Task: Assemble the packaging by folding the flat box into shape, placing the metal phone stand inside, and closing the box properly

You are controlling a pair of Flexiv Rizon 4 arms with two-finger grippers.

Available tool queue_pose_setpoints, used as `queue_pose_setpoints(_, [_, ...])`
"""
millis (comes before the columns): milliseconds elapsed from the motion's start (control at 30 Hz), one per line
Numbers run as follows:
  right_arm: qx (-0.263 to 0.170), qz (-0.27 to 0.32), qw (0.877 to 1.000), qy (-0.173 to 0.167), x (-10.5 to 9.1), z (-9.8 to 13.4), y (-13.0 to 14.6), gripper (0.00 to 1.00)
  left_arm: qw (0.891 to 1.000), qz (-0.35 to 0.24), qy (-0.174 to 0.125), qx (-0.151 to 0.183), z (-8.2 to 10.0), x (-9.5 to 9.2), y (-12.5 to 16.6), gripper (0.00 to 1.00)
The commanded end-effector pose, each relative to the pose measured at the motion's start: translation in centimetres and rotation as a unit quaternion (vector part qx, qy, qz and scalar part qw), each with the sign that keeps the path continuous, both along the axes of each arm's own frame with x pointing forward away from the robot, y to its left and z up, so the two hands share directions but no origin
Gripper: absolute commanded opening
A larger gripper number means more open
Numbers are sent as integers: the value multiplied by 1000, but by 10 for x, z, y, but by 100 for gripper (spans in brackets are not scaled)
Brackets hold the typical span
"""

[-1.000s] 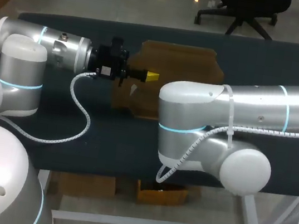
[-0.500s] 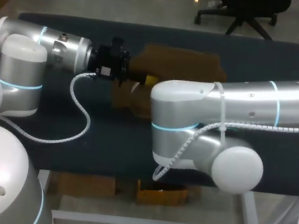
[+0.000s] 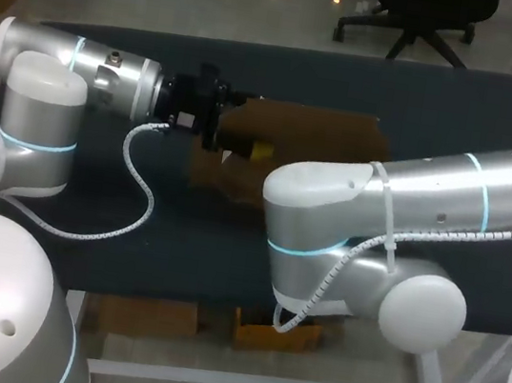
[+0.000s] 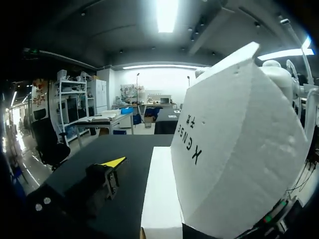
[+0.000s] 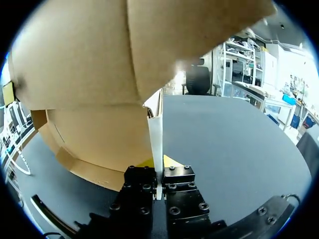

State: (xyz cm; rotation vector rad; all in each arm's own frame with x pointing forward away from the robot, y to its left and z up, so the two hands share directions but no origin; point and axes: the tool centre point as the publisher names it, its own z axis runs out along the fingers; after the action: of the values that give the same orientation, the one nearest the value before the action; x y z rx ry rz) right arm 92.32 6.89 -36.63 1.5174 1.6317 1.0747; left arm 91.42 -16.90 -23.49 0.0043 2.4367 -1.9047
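In the head view the brown cardboard box [image 3: 314, 128] stands in the upper middle of the frame on the dark table [image 3: 191, 240]. The right arm [image 3: 377, 219] crosses the middle from the right edge and covers the box's lower right part as well as the arm's own far end. The left arm [image 3: 108, 83] comes in from the left, and the left gripper [image 3: 255, 143] sits against the box's left side. It is spread, not pinching.

In the left wrist view the box's white face [image 4: 234, 149] fills the space ahead of and beside the gripper. Part of the gripper is hidden behind it, but it is wide open. The dark tabletop [image 4: 134, 149] runs on beyond.

In the right wrist view the right gripper [image 5: 159, 162] is pressed together on a thin, white-edged flap of the box, which stands upright between its yellow tips. The brown panels [image 5: 84, 59] loom over it and are cut off at the rim. Bare dark table [image 5: 234, 144] lies beside and beyond the gripper.
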Motion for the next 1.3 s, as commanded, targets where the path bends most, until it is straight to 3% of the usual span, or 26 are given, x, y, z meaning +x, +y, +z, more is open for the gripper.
queue_pose_setpoints(33, [17, 26, 999, -13, -7, 2, -9, 0, 1000, 6, -14, 16, 3, -3, 3, 100])
queue_pose_setpoints(700, [64, 159, 985, -1, 6, 20, -15, 0, 994, 15, -70, 77, 3, -5, 32, 100])
queue_pose_setpoints(1167, [87, 227, 969, 39, 17, 25, -19, 0, 989, -1, -95, 116, 9, -15, 59, 100])
queue_pose_setpoints(1300, [78, 237, 966, 70, 21, 28, -22, 0, 987, -2, -96, 128, 9, -17, 67, 100])
